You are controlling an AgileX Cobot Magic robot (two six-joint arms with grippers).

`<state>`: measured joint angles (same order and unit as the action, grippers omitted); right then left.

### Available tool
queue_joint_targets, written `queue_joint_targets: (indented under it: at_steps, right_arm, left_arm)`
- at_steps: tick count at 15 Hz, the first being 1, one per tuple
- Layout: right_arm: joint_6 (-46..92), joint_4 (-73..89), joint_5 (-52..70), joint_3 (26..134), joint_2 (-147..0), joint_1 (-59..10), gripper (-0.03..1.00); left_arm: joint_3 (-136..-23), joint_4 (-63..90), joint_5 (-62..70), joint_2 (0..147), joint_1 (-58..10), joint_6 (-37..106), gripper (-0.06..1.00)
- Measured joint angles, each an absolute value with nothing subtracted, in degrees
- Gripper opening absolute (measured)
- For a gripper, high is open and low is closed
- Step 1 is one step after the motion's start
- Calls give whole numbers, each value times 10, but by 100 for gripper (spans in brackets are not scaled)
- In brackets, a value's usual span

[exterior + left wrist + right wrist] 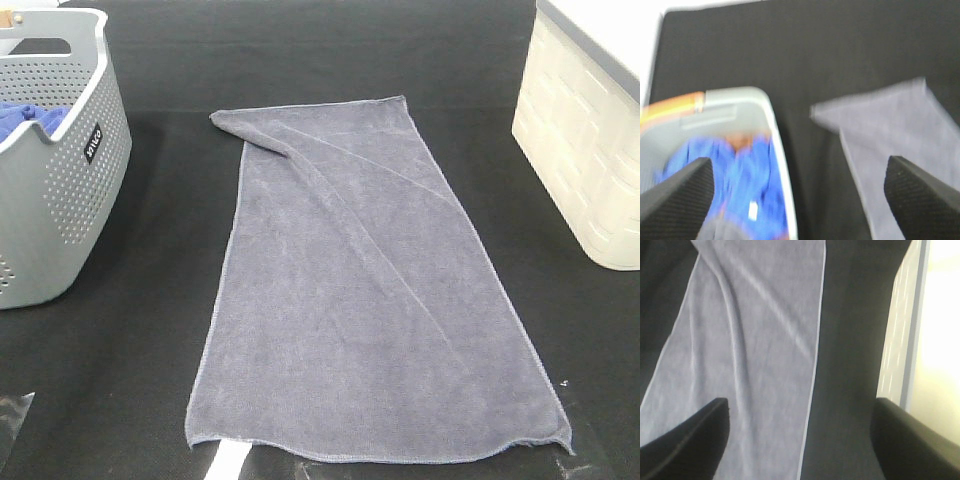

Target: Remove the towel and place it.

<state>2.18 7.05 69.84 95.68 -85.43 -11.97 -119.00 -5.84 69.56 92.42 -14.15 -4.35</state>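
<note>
The towel [370, 290] lies spread out lengthwise on the black table [300, 60], roughly in the middle, running from the near edge toward the far side. It is mostly flat, with one far corner folded over on itself and a long soft crease running diagonally down from that fold. Its stitched hem shows along both long sides, and the near end sits right at the near edge of the table. A grey perforated basket [60, 200] stands at the left edge of the table, well apart from the towel, with a bright blue cloth [30, 120] bunched inside it. A cream-coloured container [580, 160] with a ribbed wall stands at the right edge, also clear of the towel. In the left wrist view, which is blurred, the left end effector [800, 192] hangs above the table with its fingers spread wide and nothing between them; the basket with the blue cloth is below one finger and the towel's far end below the other. In the right wrist view the right end effector [800, 440] is likewise spread wide and empty, hovering over the towel's long edge and the bare black table beside it, with the cream container off to one side.
</note>
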Motion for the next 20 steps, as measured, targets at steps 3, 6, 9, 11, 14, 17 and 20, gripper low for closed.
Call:
queue_joint_targets:
  at_steps: [3, 6, 9, 11, 14, 17, 20]
  right_arm:
    - [22, 78, 698, 834, -763, -120, 73]
    - [22, 80, 697, 700, -668, -120, 73]
    - [22, 80, 697, 548, -561, -120, 73]
    - [22, 74, 697, 466, -493, -120, 73]
    - [32, 72, 700, 372, -370, -120, 73]
    - [54, 70, 701, 327, -265, -120, 73]
    - [60, 70, 662, 312, -144, -120, 73]
  left_arm:
    - [-970, -60, 696, 778, -142, -47, 87]
    - [-776, -60, 696, 621, -142, -50, 87]
    - [-601, -59, 697, 446, -142, -52, 87]
    - [-508, -56, 698, 324, -142, -52, 87]
    - [-407, -41, 700, 168, -142, -52, 87]
    - [-348, -35, 699, 74, -142, -46, 87]
    - [-311, -13, 653, 30, -142, -18, 87]
